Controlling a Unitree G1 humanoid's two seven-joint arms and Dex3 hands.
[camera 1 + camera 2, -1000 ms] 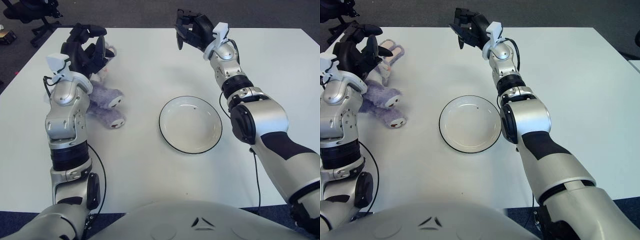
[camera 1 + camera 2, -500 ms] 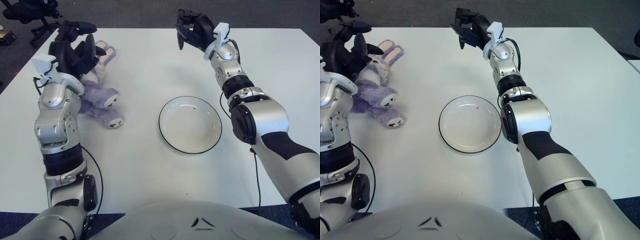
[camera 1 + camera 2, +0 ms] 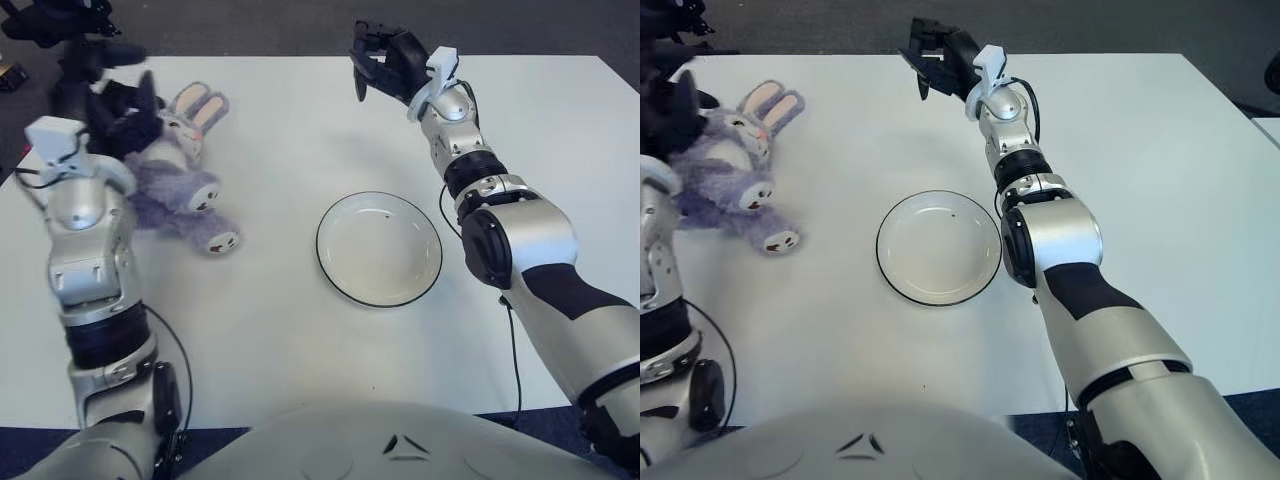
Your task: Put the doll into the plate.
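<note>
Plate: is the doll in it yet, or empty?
Empty. The plate shows only bare white; the doll lies on the table to its left.

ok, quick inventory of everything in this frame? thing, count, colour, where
Doll: one, purple plush rabbit with pink-lined ears, lying on the table's far left.
Plate: one, white with a dark rim, holding nothing, mid-table, apart from the doll.
Table: one, white, filling most of the view.
Office chair: one, black, on the dark floor past the table's far left corner.
Left hand: black, at the doll's left side, beside its head.
Right hand: black, fingers curled, holding nothing, raised over the table's far edge beyond the plate.
</note>
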